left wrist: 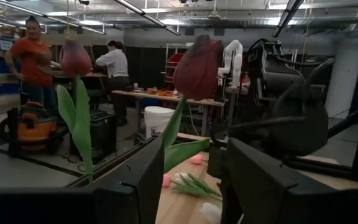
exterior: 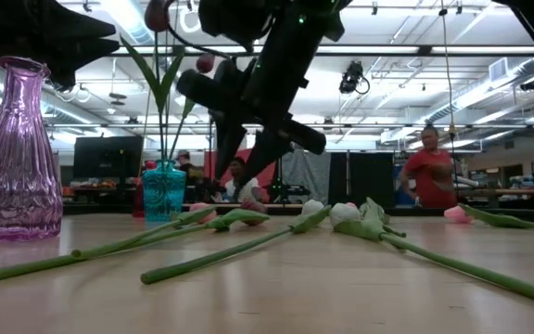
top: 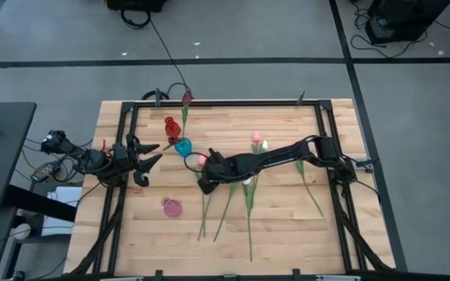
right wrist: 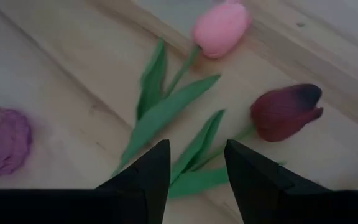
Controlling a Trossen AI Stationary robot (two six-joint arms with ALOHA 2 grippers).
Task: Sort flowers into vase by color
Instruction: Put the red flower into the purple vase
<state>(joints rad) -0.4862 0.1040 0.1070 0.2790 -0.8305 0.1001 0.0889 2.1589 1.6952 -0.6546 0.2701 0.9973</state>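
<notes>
Two maroon tulips (left wrist: 197, 65) (left wrist: 76, 57) stand upright, their stems going down into the teal vase (exterior: 163, 190). On the table lie a maroon tulip (right wrist: 284, 112) and a pink tulip (right wrist: 221, 28), both flat on their stems and leaves. More pink and white tulips (top: 258, 141) lie toward the right. My right gripper (right wrist: 194, 165) hovers open just above the lying maroon tulip's leaves, pointing steeply down. It shows mid-table in the high view (top: 205, 183). My left gripper (left wrist: 191, 180) waits open at the table's left (top: 151, 162), aimed level at the vases.
A pink glass vase (top: 172, 207) stands near the front left, also seen in the low view (exterior: 12, 153). A red vase (top: 170, 125) stands beside the teal one (top: 183, 146). Long green stems (top: 226, 211) fan toward the near edge. People move in the room beyond.
</notes>
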